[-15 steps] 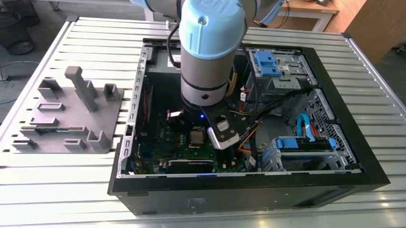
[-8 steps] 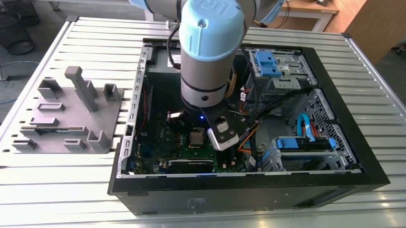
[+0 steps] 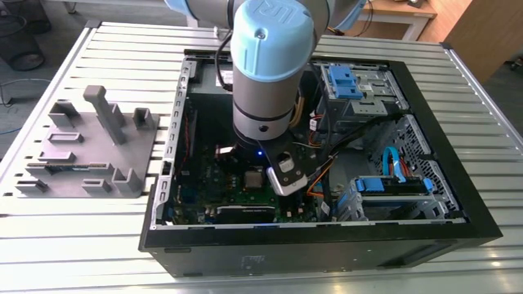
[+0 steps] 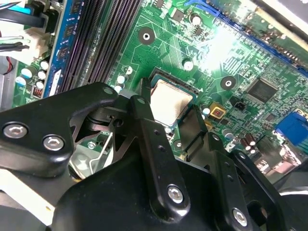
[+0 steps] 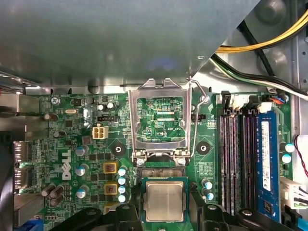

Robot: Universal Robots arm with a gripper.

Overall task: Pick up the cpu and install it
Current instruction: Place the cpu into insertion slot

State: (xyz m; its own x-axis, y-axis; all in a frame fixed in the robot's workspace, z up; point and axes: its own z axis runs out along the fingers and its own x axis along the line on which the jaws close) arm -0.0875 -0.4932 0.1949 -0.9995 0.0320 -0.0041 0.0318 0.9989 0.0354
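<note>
The cpu (image 5: 164,201) is held just above its socket (image 5: 162,173) on the green motherboard (image 5: 67,144), beside the swung-open metal clamp frame (image 5: 156,120) and near the black memory slots (image 5: 236,159). The end effector (image 4: 169,109) straddles the cpu closely and grips it. In the exterior view, the arm (image 3: 266,73) reaches down into the open computer case (image 3: 327,245) on the slatted surface (image 3: 82,233).
</note>
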